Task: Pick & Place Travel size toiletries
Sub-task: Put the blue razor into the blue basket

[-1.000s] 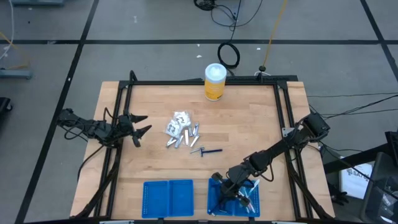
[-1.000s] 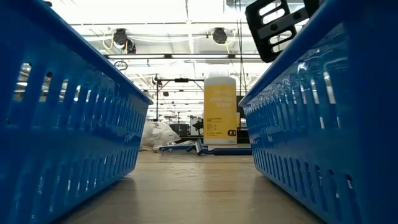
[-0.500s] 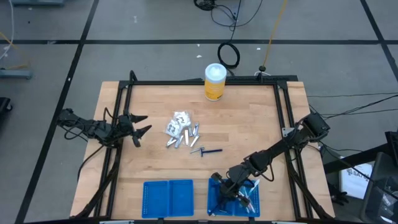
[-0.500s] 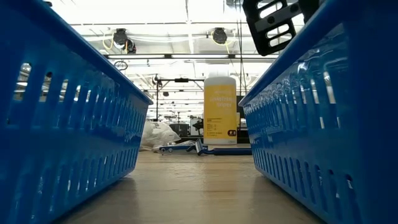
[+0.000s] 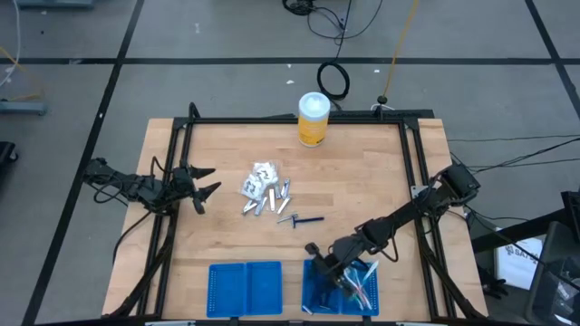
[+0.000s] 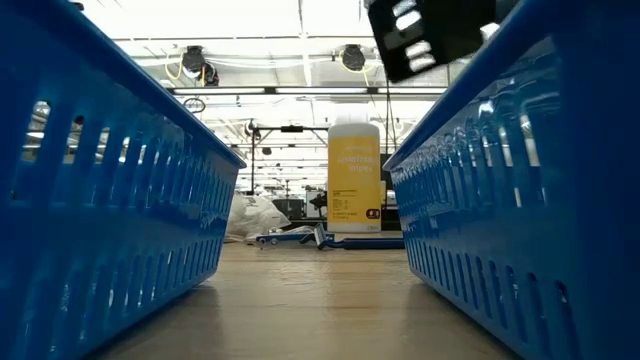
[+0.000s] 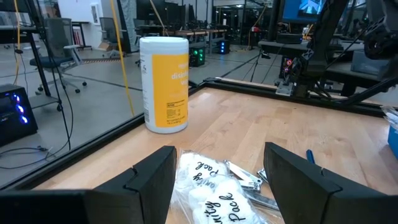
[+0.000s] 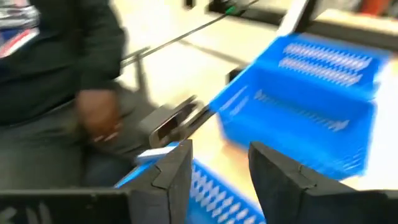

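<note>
Over the right blue tray (image 5: 315, 292), I am holding my right gripper (image 5: 328, 269) with fingers apart, gripping nothing. Remaining toiletries (image 5: 265, 193) are lying mid-table; one white packet (image 7: 208, 194) reads, I think, "Pack". My left gripper (image 5: 205, 187) is waiting spread wide.

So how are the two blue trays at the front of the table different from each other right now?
The left blue tray shows only its bare perforated floor, while the right blue tray holds a few pale clear-wrapped toiletries. The right gripper sits over the right tray's inner edge; nothing is over the left tray, and the left gripper waits at the table's left edge. Both trays are deep, blue, rectangular and set side by side.
</note>
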You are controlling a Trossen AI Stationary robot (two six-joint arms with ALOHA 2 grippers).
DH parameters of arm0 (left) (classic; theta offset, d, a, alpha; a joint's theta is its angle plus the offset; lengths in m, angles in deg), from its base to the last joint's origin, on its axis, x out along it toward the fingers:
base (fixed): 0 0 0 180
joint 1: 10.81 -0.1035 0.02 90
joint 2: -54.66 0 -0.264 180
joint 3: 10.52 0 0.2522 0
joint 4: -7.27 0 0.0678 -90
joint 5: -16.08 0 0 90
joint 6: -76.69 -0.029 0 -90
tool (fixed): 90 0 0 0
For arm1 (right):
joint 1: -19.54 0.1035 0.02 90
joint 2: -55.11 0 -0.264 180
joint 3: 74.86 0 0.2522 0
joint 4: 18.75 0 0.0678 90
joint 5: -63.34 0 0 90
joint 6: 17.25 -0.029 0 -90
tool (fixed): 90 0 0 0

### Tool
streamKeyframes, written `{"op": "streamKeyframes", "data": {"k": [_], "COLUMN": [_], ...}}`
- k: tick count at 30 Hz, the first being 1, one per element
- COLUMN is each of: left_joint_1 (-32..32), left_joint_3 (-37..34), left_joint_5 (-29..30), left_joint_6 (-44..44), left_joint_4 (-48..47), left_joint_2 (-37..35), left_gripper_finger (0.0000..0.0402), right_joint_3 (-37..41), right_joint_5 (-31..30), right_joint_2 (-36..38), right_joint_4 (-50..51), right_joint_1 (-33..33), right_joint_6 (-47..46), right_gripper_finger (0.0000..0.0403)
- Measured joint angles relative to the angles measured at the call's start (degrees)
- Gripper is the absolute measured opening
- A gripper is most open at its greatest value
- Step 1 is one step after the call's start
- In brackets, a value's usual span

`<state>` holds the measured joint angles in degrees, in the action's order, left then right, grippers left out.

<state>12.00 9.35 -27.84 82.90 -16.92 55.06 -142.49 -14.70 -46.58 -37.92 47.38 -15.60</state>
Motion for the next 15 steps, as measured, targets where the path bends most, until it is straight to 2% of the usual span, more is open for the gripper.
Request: {"op": "streamKeyframes", "data": {"k": [5,9,11,15], "left_joint_1": [0.0,0.0,0.0,0.0], "left_joint_3": [0.0,0.0,0.0,0.0], "left_joint_5": [0.0,0.0,0.0,0.0], "left_joint_6": [0.0,-0.01,0.01,0.0], "left_joint_4": [0.01,0.01,-0.01,-0.01], "left_joint_2": [0.0,0.0,0.02,0.0], "left_gripper_finger": [0.0239,0.0239,0.0239,0.0239], "right_joint_3": [0.0,0.0,-0.04,0.02], "right_joint_5": [-13.44,-27.38,-30.29,-30.46], "right_joint_2": [4.85,10.04,10.75,8.01], "right_joint_4": [0.78,12.24,18.84,28.01], "right_joint_1": [-2.26,-5.76,-8.05,-12.56], "right_joint_6": [3.53,3.29,0.86,-6.35], "right_gripper_finger": [0.0158,0.0162,0.0166,0.0173]}}
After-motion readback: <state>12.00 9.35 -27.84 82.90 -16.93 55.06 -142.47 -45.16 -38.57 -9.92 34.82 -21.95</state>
